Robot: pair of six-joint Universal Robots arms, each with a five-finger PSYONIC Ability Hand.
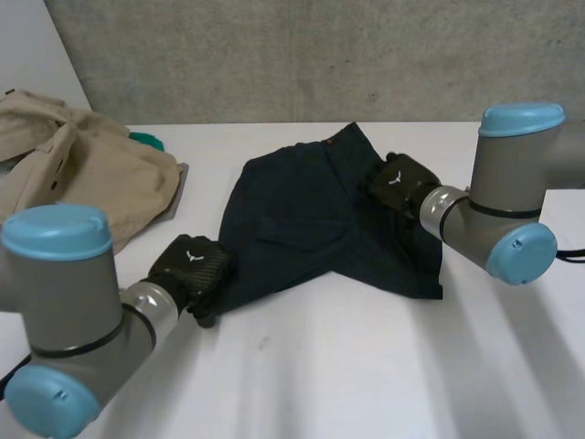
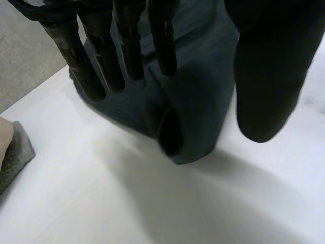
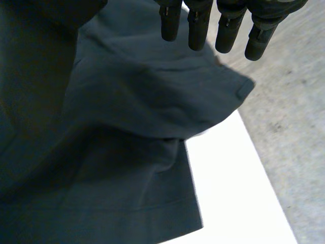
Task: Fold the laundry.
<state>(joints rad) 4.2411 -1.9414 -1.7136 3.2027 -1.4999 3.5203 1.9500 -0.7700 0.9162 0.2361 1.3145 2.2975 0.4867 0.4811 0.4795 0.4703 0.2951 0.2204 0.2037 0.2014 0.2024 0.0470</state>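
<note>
Left hand (image 1: 192, 265), fingers straight and holding nothing, is at a leg opening of the dark shorts (image 1: 302, 219); right hand (image 1: 402, 181), likewise slack, is by the waistband.

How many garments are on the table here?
2: dark shorts in the middle; a beige garment at the far left. A green bit and a grey bit beside it may be more laundry.

Cut off at the head view's left edge: crumpled beige fabric garment (image 1: 82, 174). Mostly buried beneath it, too little showing to identify: small green thing (image 1: 146, 141) and flat grey sheet (image 1: 180, 192). Covered by the right hand (image 1: 402, 181) and its forearm: right-side edge of the dark navy cloth shorts (image 1: 311, 229).
</note>
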